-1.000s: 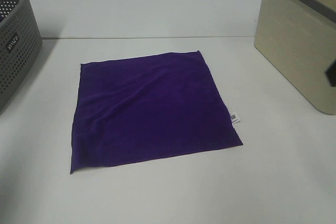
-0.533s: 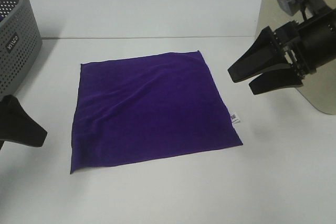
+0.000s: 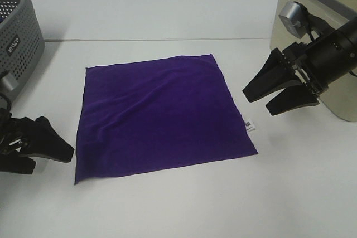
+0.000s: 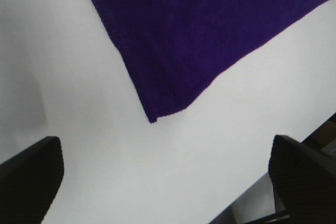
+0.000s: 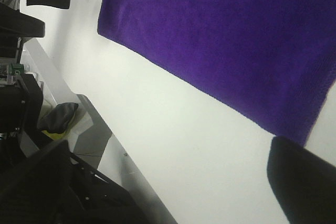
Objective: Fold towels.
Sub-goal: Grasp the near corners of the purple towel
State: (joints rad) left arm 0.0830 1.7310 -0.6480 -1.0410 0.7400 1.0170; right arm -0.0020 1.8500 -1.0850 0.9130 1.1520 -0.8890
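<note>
The towel point(image 3: 159, 112) is a deep purple square cloth lying flat on the white table point(image 3: 184, 204), with a small white tag point(image 3: 249, 126) on its right edge. My left gripper point(image 3: 53, 159) is open and empty, just left of the towel's near left corner. That corner shows in the left wrist view point(image 4: 153, 119) between the two fingers point(image 4: 29, 174). My right gripper point(image 3: 257, 102) is open and empty, above the table just right of the towel's right edge. The right wrist view shows the towel point(image 5: 226, 40) ahead of its fingertips point(image 5: 304, 182).
A grey perforated basket point(image 3: 17, 43) stands at the back left. A beige bin point(image 3: 312, 43) stands at the back right, behind the right arm. The table's front edge shows in the right wrist view point(image 5: 121, 156).
Both arms have come into view from the sides. The left gripper has moved in toward the towel's near left corner. The right gripper has dropped slightly near the right edge. The towel has not moved.
</note>
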